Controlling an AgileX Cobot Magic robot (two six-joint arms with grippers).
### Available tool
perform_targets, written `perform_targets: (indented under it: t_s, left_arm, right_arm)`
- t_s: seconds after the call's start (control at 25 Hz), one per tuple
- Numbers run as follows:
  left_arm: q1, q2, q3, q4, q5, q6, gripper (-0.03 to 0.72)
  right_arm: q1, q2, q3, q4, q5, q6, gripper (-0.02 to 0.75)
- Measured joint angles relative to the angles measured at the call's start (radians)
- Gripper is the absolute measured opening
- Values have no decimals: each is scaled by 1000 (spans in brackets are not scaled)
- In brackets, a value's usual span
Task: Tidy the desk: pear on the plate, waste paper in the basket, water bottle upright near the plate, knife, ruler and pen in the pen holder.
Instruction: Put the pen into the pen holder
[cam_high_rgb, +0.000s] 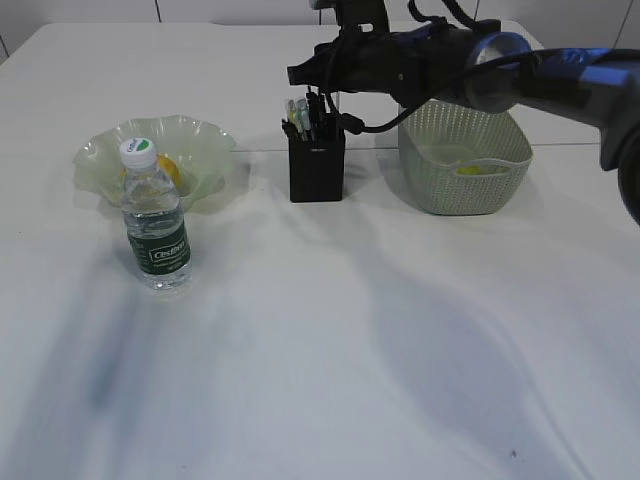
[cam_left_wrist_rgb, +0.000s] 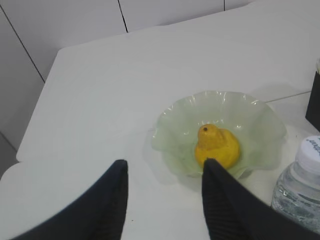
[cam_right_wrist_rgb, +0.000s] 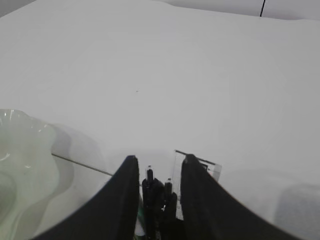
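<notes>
On the white desk (cam_high_rgb: 350, 350) the yellow pear (cam_left_wrist_rgb: 217, 146) lies in the ruffled green plate (cam_left_wrist_rgb: 250, 107). The water bottle (cam_high_rgb: 157, 225) stands upright just in front of the plate. My left gripper (cam_left_wrist_rgb: 165, 162) hangs open over bare desk beside the plate, holding nothing. My right gripper (cam_right_wrist_rgb: 160, 157) is open directly above the black pen holder (cam_high_rgb: 317, 170), with several pen tops showing between its fingers. The clear ruler (cam_right_wrist_rgb: 214, 170) stands in the holder behind the right finger. I cannot pick out a knife among the dark sticks.
The sage-green basket (cam_high_rgb: 465, 185) stands right of the pen holder, under my right arm, with a small pale yellowish thing (cam_high_rgb: 470, 169) inside. A desk seam runs behind the plate and the holder.
</notes>
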Motion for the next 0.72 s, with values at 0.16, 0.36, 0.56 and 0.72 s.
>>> perform_targets:
  t_s: [0.16,0.36,0.56,0.72]
  left_arm:
    - [0,0,0,0,-17,0,341]
    - [0,0,0,3,-21,0,341]
    - [0,0,0,3,-40,0,341]
    - [0,0,0,3,-43,0,341]
  right_arm:
    - [0,-27,0,-23,46,0,221]
    - [-6,-58,0,-24,130,0,221]
    - [-11,-91,0,-24,169,-2,221]
    - [-13,-119,0,-24,214,-2,221]
